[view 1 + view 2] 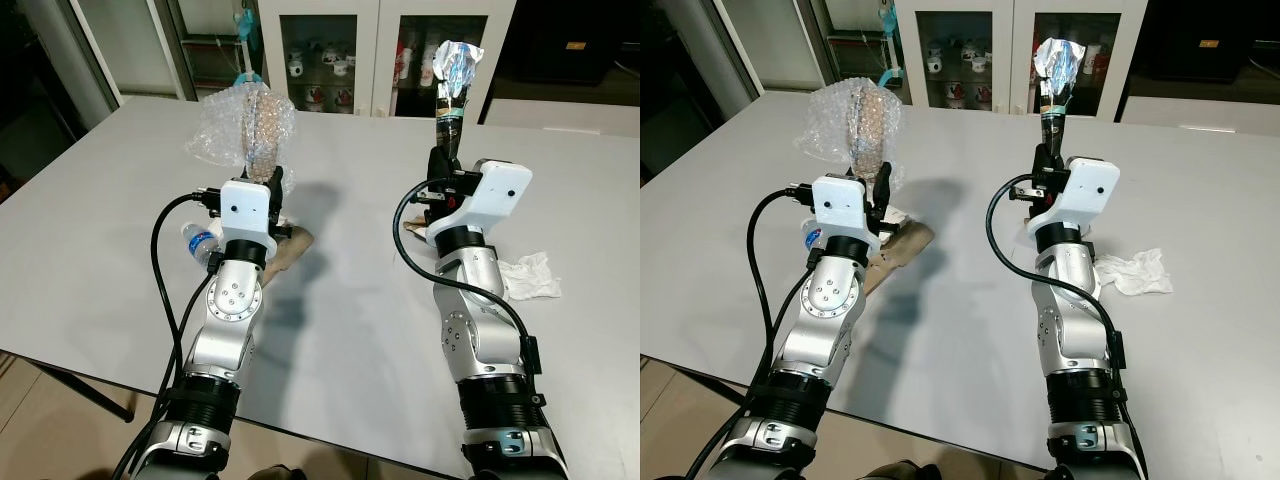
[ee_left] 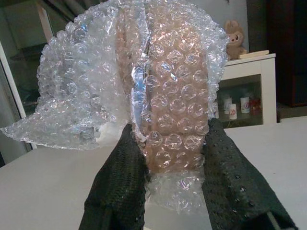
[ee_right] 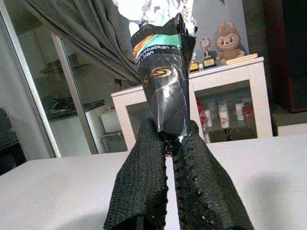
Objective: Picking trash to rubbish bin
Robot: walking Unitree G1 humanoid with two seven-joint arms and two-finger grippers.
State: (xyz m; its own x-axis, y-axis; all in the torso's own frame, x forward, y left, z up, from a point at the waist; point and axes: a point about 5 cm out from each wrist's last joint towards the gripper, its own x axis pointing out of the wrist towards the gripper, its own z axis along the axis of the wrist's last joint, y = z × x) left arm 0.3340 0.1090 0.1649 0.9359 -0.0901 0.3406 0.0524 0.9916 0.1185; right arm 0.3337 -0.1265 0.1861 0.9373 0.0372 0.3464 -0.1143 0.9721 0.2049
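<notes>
The left hand (image 2: pixel 170 191) clamps bubble wrap (image 1: pixel 243 130) and the right hand (image 3: pixel 168 182) pinches a dark snack wrapper (image 3: pixel 165 93) by its tip above the bench (image 1: pixel 360 300), so it may slip loose.

Lying and standing around the grey table (image 1: pixel 340 330) are several pieces of trash, among them one clear bubble-wrap wad (image 1: pixel 245 130), one black foil snack wrapper (image 1: pixel 452 85), one small plastic water bottle (image 1: pixel 198 241), one crumpled white tissue (image 1: pixel 530 277) and one brown paper scrap (image 1: pixel 292 247).
</notes>
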